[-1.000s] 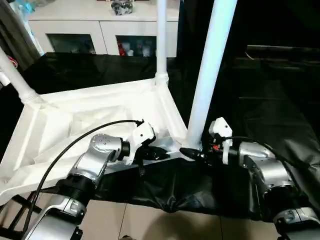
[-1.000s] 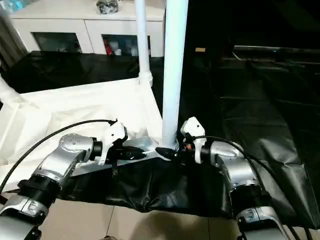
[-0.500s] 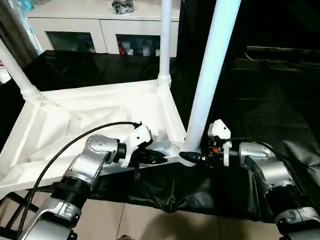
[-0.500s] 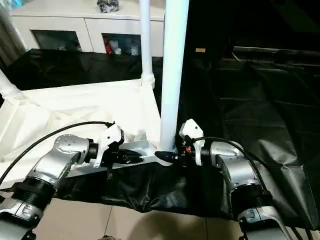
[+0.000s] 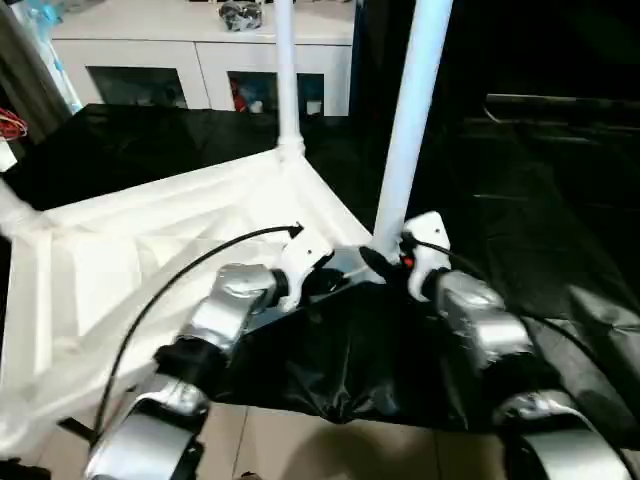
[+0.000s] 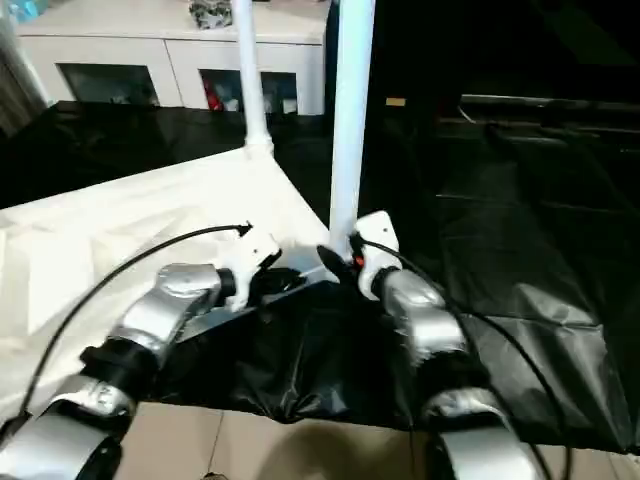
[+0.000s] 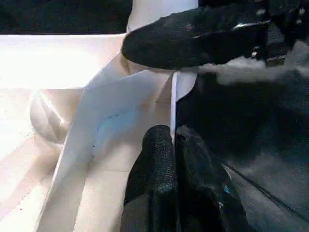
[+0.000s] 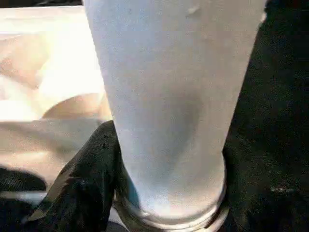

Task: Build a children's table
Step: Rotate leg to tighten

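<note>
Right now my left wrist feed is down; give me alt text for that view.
The left gripper is shut on the thin white plastic rim of the upturned tabletop. Just beyond it, the right gripper's black finger lies against the base of a white tubular leg.

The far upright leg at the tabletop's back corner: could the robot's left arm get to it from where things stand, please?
Probably not right away: the left gripper is pinched on the tabletop rim near the front corner, and the far leg stands across the tabletop.
</note>
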